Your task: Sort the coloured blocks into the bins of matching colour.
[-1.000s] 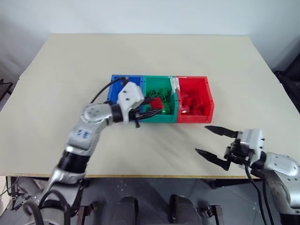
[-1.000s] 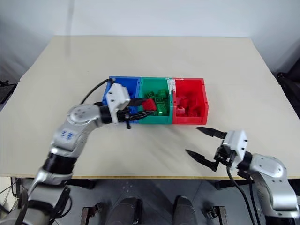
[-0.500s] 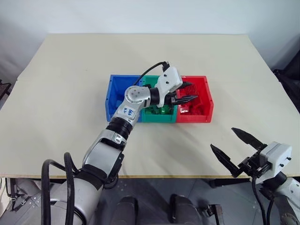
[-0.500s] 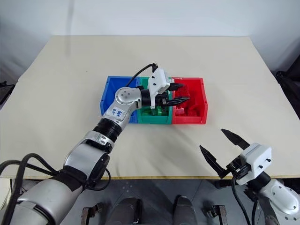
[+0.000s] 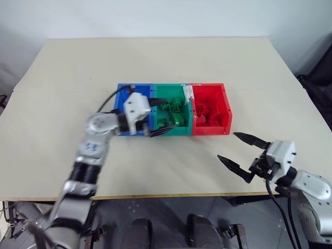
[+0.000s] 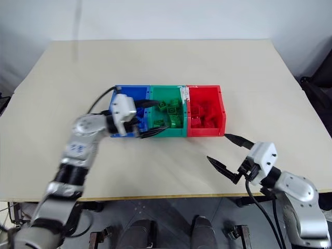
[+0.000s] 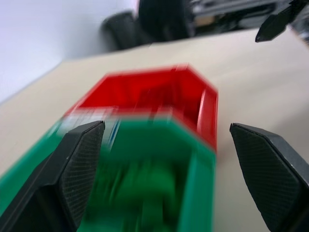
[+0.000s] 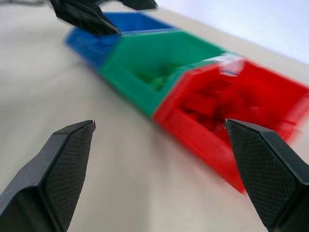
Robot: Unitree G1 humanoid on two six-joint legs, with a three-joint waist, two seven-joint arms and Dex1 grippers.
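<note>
Bins [image 5: 173,130] of blue, green and red sit joined in a row on the pale table [image 5: 155,62], just ahead of the left gripper [image 5: 157,116]. That gripper hangs with its two black fingers spread wide and nothing between them, one finger [image 5: 160,101] over the left side of the green bin [image 6: 167,131], the other [image 5: 162,132] at that bin's front wall. The blue bin [image 5: 121,100] lies mostly under and behind the left wrist, with blue blocks [image 6: 132,121] partly hidden by it. Green blocks [image 5: 171,111] lie heaped in the green bin right beside the fingertips, and red blocks [image 5: 207,113] fill the red bin [image 5: 226,106], the farthest of the three from this gripper. The right gripper [image 5: 241,151] hovers over bare table, its fingers also wide apart and empty. The red bin's near-right corner is the part of the row closest to it, a little way ahead of its fingertips.
</note>
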